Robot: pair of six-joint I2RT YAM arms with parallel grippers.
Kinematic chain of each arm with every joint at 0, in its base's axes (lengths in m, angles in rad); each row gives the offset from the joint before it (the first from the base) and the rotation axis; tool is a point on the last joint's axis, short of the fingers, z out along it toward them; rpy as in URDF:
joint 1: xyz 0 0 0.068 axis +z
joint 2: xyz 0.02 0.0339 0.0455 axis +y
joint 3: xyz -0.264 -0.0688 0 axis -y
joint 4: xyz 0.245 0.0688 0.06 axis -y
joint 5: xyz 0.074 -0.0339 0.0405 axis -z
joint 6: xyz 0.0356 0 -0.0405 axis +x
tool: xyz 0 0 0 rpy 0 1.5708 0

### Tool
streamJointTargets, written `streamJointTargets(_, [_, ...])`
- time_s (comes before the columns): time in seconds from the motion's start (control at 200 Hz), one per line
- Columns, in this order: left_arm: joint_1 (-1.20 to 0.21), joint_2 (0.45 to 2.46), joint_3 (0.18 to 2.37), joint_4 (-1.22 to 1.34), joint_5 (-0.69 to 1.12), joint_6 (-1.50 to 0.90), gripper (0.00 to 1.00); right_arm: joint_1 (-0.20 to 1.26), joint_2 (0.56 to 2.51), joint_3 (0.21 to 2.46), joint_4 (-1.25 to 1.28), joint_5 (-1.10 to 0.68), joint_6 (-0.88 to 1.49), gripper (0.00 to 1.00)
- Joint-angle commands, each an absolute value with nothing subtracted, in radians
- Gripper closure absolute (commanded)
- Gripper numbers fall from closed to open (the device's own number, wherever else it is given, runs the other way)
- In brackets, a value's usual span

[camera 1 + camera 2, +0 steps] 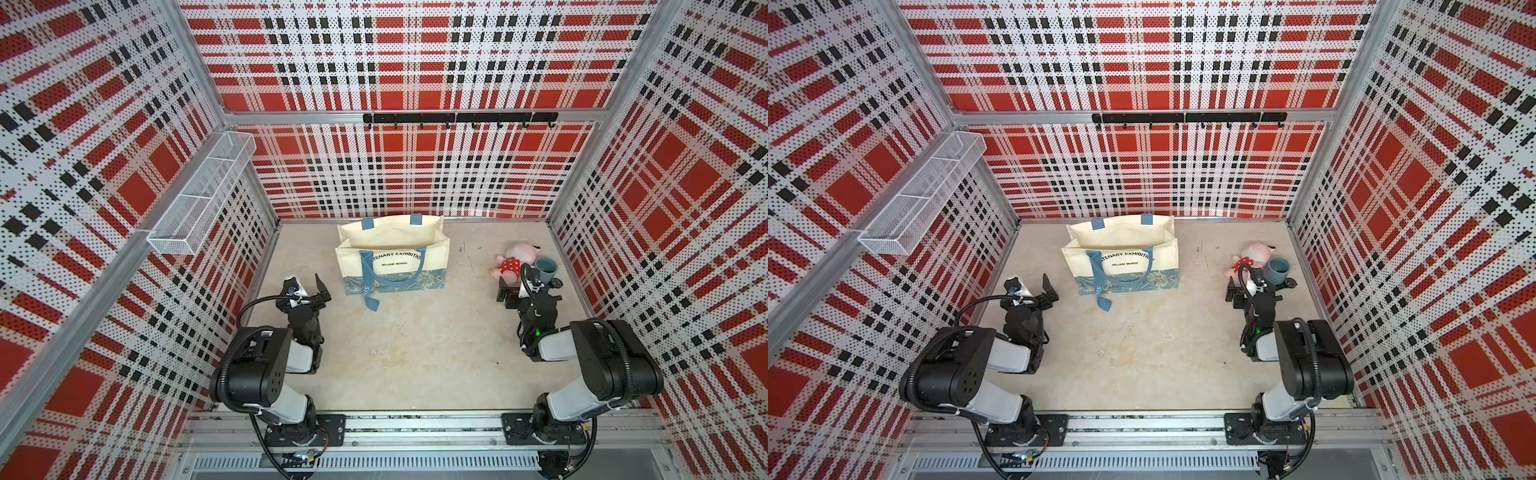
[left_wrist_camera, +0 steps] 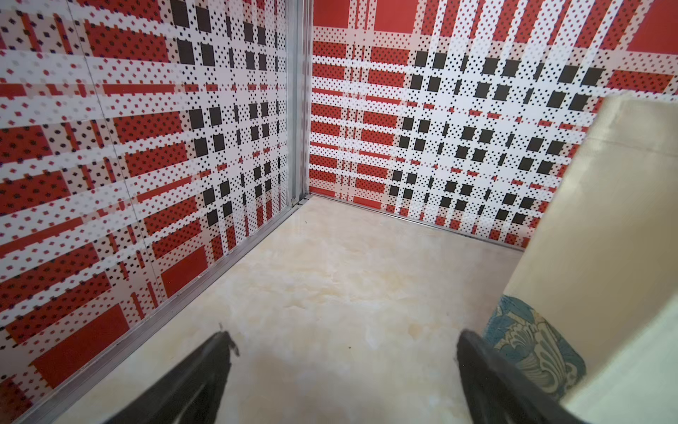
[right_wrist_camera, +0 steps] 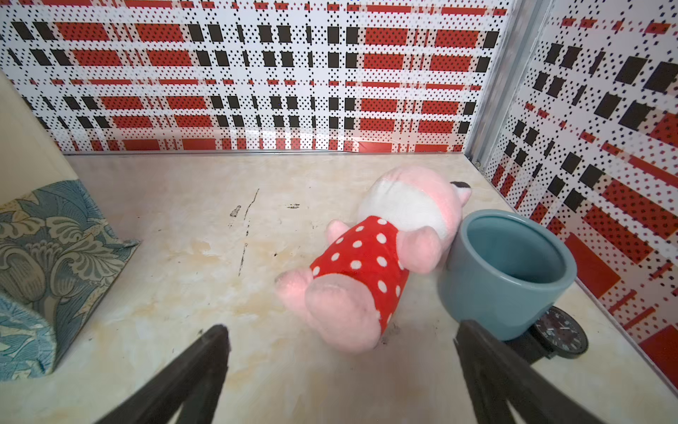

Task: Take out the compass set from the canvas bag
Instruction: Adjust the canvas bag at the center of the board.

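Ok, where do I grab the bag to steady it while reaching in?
Pinch the near rim of the bag, by its left corner, from above with the left gripper, one finger inside and one outside. The bag stands upright, mouth open, so that rim is a thin free edge; the front handle lies flat on the panel, likely harder to catch.

Bag: bag, cream canvas, blue floral band along its bottom, black "EXHIBITION / WILLIAM MORRIS" lettering.
Pose: upright on its base, lettered face toward 6 o'clock.
Mouth: open upward, with pale lining showing inside.
Near strap: near strap, blue, drooped down the front, its loop against the panel.
Place: 12 o'clock part of the table.
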State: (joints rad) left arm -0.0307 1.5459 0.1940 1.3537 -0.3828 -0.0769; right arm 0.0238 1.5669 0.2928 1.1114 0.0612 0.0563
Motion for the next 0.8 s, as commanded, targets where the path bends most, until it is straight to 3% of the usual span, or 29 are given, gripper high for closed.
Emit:
streamJointTargets(0.0, [-0.03,1.555,0.208,1.373,-0.387,-0.066,0.02,0.029,1.571,0.299,1.142,0.051,0.043,0.0])
streamJointTargets(0.676, [-0.03,1.552,0.206,1.375,-0.39,-0.066,0.02,0.028,1.572,0.301,1.14,0.073,0.052,0.0])
streamJointTargets(0.797, [-0.066,1.46,0.19,1.358,-0.483,-0.039,0.02,0.037,1.528,0.288,1.124,0.085,0.04,0.0])
